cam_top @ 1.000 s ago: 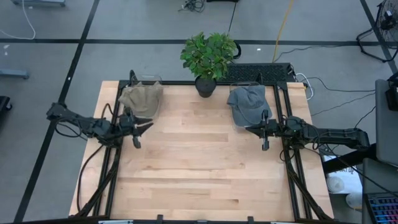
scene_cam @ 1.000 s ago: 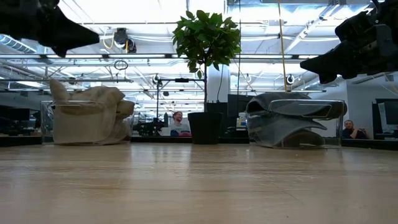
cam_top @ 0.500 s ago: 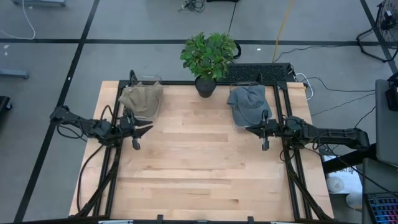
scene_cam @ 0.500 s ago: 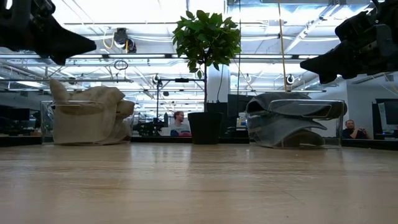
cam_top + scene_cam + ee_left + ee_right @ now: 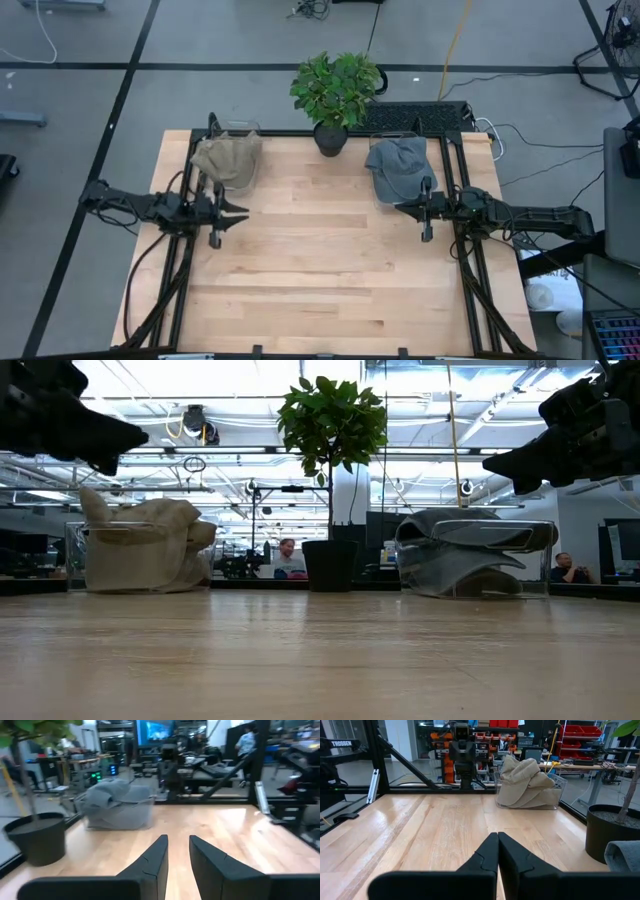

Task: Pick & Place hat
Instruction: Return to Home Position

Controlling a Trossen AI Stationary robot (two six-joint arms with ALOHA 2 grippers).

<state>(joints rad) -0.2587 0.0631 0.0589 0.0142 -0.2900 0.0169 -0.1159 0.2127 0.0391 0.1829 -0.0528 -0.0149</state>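
Note:
A tan hat [image 5: 226, 160] lies crumpled in a clear bin at the table's far left, also seen in the low view [image 5: 150, 545] and the right wrist view [image 5: 525, 782]. A grey hat [image 5: 397, 166] lies in a second clear bin at the far right [image 5: 470, 550] [image 5: 117, 802]. My left gripper [image 5: 243, 212] [image 5: 178, 840] hovers level, near of the tan hat. It is slightly open with nothing between its fingers. My right gripper [image 5: 399, 208] [image 5: 498, 836] hovers level, near of the grey hat, and is shut on nothing.
A potted plant [image 5: 335, 90] stands at the middle of the far edge, between the two bins. Bare wooden tabletop [image 5: 320, 270] spreads across the middle and near side. Black frame rails [image 5: 470, 290] run along the left and right edges. People sit in the room behind [image 5: 288, 555].
My left gripper has sunk a little and swung slightly toward the table's near edge, away from the tan hat, and its arm has folded lower. Both hats lie as before.

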